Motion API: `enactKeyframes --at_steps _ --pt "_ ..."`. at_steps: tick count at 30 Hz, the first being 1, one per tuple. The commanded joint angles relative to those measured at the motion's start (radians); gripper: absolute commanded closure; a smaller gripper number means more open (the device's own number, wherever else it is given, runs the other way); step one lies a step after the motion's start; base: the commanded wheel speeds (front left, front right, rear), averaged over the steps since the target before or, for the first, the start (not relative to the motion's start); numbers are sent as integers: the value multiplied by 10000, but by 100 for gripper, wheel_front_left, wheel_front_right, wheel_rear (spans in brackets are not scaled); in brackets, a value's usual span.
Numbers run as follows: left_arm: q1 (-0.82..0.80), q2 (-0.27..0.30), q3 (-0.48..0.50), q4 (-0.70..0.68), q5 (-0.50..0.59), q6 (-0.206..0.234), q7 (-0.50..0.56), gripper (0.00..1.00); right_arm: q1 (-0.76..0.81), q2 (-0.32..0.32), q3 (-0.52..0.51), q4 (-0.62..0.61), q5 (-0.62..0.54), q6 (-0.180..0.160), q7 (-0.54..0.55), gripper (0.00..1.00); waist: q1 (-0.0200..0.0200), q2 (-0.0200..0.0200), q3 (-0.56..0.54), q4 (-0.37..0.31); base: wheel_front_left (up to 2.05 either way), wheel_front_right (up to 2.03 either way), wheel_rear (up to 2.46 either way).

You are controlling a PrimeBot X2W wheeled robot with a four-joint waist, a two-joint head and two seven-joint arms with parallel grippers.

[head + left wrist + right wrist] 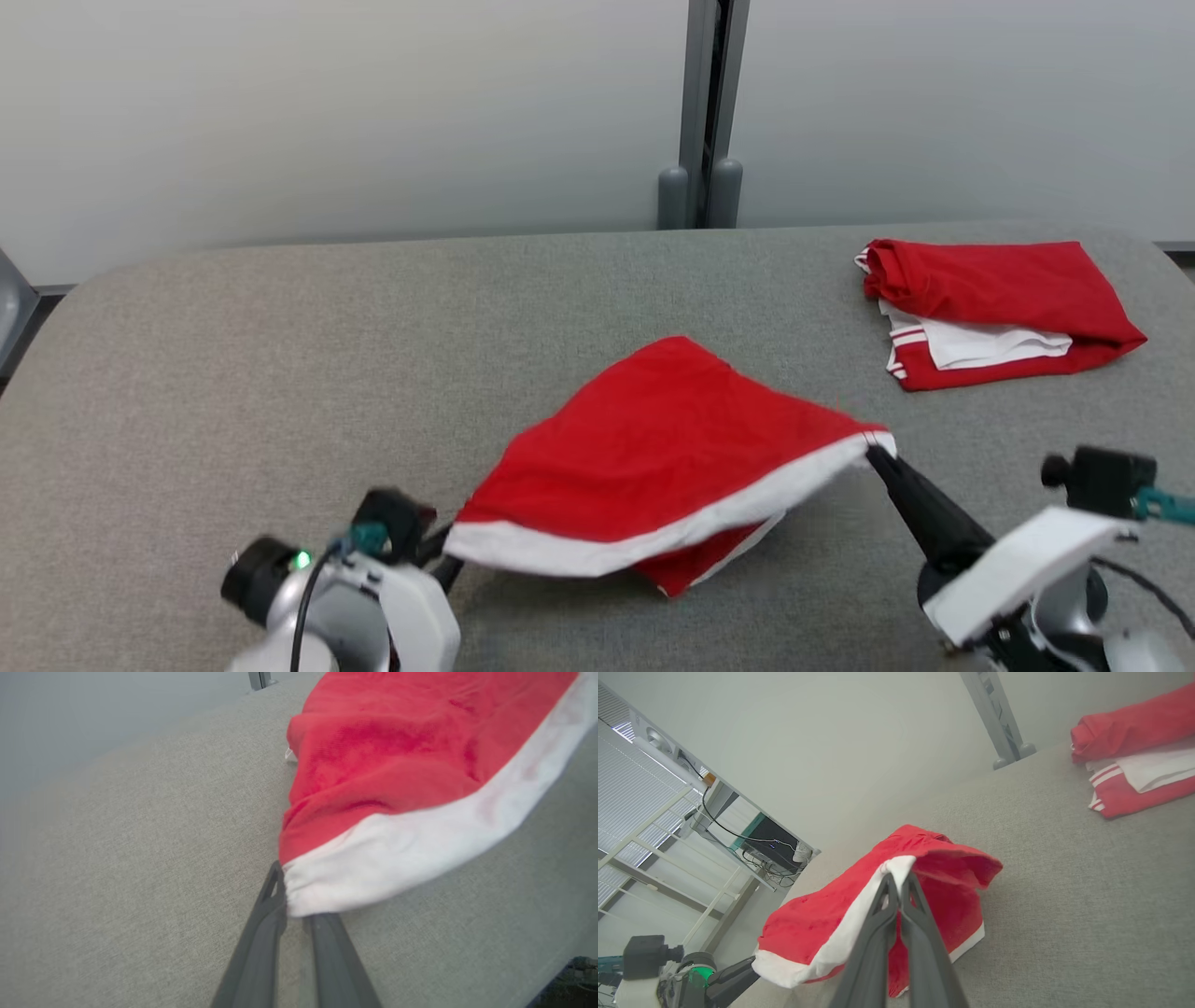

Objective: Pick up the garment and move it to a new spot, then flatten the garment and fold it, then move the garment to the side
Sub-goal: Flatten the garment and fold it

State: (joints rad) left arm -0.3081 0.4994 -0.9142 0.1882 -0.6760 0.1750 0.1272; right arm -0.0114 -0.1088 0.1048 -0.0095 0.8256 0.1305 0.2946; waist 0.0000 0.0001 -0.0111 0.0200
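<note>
The garment (663, 439) is red with a white waistband. It is held up off the grey table (280, 373) by that band, its far part still resting on the cloth surface. My left gripper (448, 551) is shut on the band's left corner (299, 896). My right gripper (878, 453) is shut on the band's right corner (899, 868). The band stretches between them, sagging slightly, and a red flap with white trim hangs beneath it (695, 565). In the right wrist view the left gripper (752, 963) shows at the garment's (822, 919) far end.
A second red and white garment (990, 313) lies folded at the table's back right. A grey post (705, 112) stands behind the table against the pale wall. A desk with cables and a rack (738, 840) stands beyond the table's left end.
</note>
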Motion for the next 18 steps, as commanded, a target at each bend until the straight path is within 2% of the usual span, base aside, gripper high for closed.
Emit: enactKeyframes --at_steps 1,4,8,11,15,18 --pt "-473 122 83 -96 -47 -83 324 100 -379 0 -28 -24 -114 8 245 100 0 -1 225 -50 0 0 0" --pt "-1468 264 283 -153 -390 -432 1379 100 -1355 113 -58 91 -369 8 694 100 0 -1 839 -106 0 0 0" --pt "-2931 483 674 281 -1466 -1307 3260 100 -3009 261 -76 506 -459 9 1250 100 0 -1 1731 -217 0 0 0" --pt "-4189 642 1046 707 -2238 -1739 4709 100 -4505 313 -25 957 -505 12 1734 100 0 -1 2375 -355 0 0 0" --pt "-5913 795 1584 1329 -2781 -2058 5884 100 -6605 441 124 1941 -334 14 2387 100 0 -1 3247 -606 0 0 0" --pt "-7283 1067 1788 1885 -2604 -2229 6467 100 -8496 504 68 2978 -384 14 2683 100 0 -1 3970 -858 0 0 0"
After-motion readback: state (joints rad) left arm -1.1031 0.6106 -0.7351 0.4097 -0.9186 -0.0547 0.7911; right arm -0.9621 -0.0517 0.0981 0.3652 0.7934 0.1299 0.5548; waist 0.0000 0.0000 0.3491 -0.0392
